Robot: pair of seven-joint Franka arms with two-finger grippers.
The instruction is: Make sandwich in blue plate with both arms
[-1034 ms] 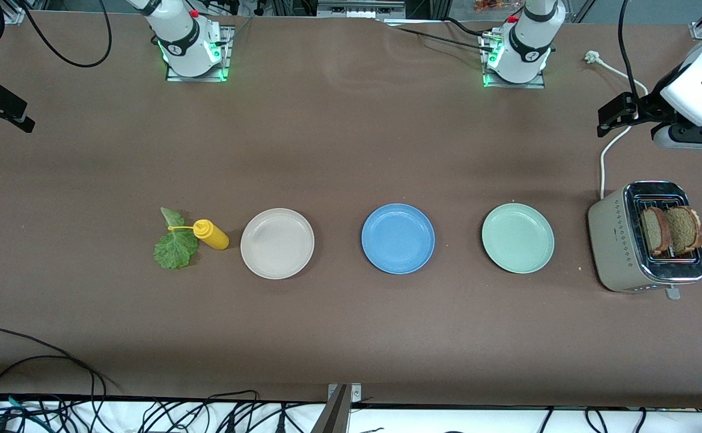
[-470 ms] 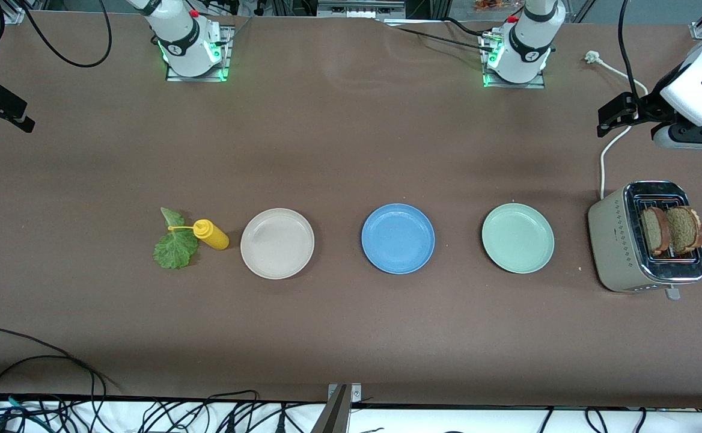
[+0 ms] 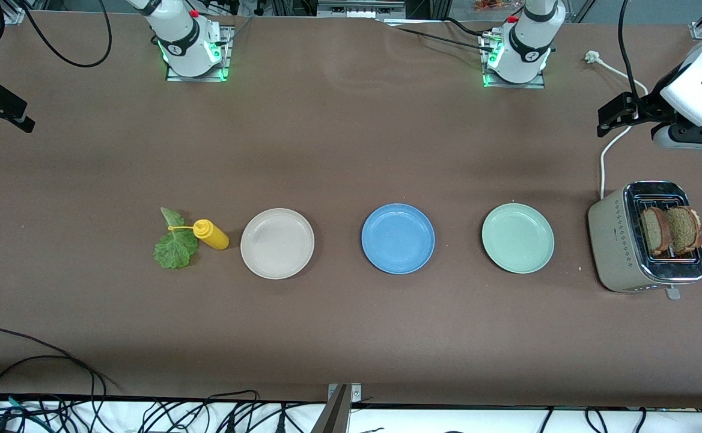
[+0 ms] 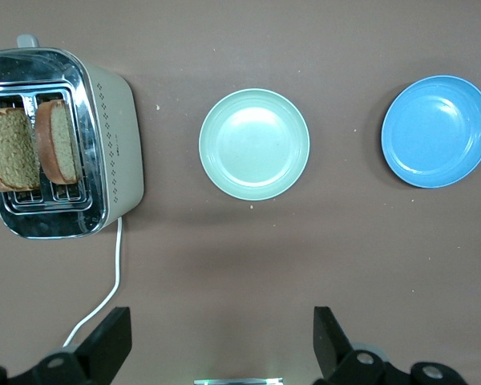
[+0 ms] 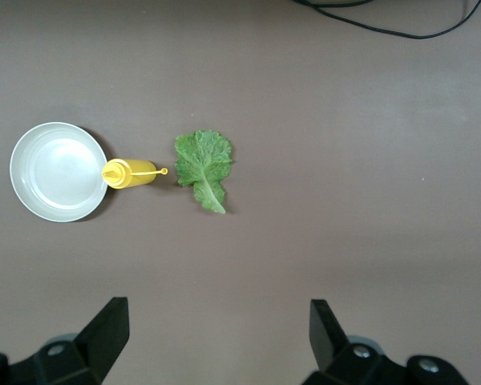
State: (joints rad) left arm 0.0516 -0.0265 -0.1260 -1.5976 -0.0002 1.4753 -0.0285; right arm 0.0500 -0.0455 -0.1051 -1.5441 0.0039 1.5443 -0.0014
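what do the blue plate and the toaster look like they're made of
The blue plate looks like matte plastic or melamine: even colour, soft dull sheen, no glaze glare; ceramic can't be ruled out. The toaster seems to have a beige painted or plastic body with a dotted pattern, and a polished metal top that mirrors its surroundings around the slots.

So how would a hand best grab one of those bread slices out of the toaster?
Probably from straight above, pinching the top crust. Both bread slices stand on edge in the toaster slots, with only their upper halves sticking out, so the flat faces are free for the fingers. The left hand, open, is at that end of the table and seems best placed.
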